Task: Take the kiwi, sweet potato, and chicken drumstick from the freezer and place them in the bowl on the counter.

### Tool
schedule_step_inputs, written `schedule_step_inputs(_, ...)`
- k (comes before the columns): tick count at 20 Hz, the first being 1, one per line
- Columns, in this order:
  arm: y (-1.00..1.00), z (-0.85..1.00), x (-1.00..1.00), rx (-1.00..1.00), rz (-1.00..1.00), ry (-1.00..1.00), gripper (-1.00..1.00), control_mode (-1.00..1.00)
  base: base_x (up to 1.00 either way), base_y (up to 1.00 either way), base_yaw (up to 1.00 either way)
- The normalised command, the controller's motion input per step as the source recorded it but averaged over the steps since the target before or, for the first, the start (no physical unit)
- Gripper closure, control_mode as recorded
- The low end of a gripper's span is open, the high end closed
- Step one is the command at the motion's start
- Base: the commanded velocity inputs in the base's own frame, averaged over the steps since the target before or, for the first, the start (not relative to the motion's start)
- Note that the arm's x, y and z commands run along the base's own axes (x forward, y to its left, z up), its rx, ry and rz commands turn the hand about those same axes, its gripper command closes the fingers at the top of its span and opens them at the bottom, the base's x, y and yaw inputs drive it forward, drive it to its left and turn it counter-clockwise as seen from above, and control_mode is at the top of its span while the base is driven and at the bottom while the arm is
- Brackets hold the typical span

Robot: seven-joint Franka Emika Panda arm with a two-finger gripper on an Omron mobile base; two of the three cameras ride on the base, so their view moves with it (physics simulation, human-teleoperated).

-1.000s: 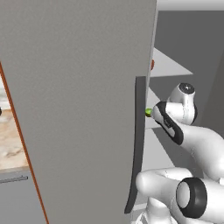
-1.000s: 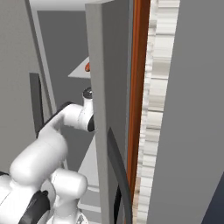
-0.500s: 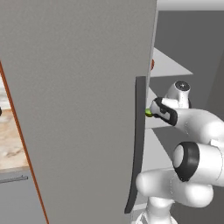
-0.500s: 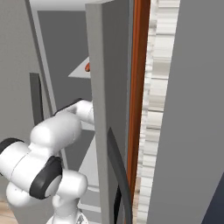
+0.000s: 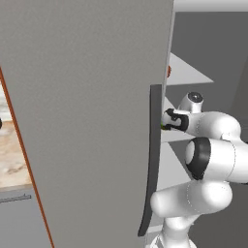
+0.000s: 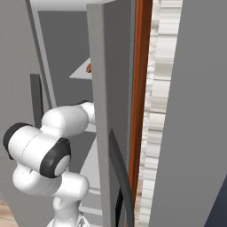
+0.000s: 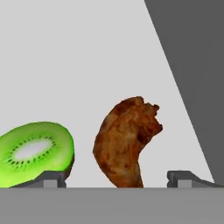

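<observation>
gripper (image 7: 117, 177) fingers apart, drumstick (image 7: 126, 140) between them on freezer shelf (image 7: 87, 57); kiwi (image 7: 36, 152) beside left tip.

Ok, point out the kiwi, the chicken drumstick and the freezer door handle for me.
kiwi (image 7: 36, 153): hand view, on its cut green face.
chicken drumstick (image 7: 124, 140): hand view, on the meaty middle.
freezer door handle (image 5: 151, 160): left base view, on the middle of the long dark bar.
</observation>
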Motion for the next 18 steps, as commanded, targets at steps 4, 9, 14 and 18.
schedule_step_inputs(4,-0.09,-0.26,0.16,0.0,0.0,0.0,-1.0,-1.0,0.0,0.0,0.0)
schedule_step_inputs(9,-0.17,-0.23,0.03,0.0,0.0,0.01,-1.0,-1.0,0.0,0.0,0.0)
schedule_step_inputs(14,-0.12,-0.25,0.0,0.02,0.0,0.02,-1.0,-1.0,0.0,0.0,0.0)
schedule_step_inputs(18,-0.16,-0.11,0.0,0.0,0.0,0.0,-1.0,-1.0,0.0,0.0,0.0)
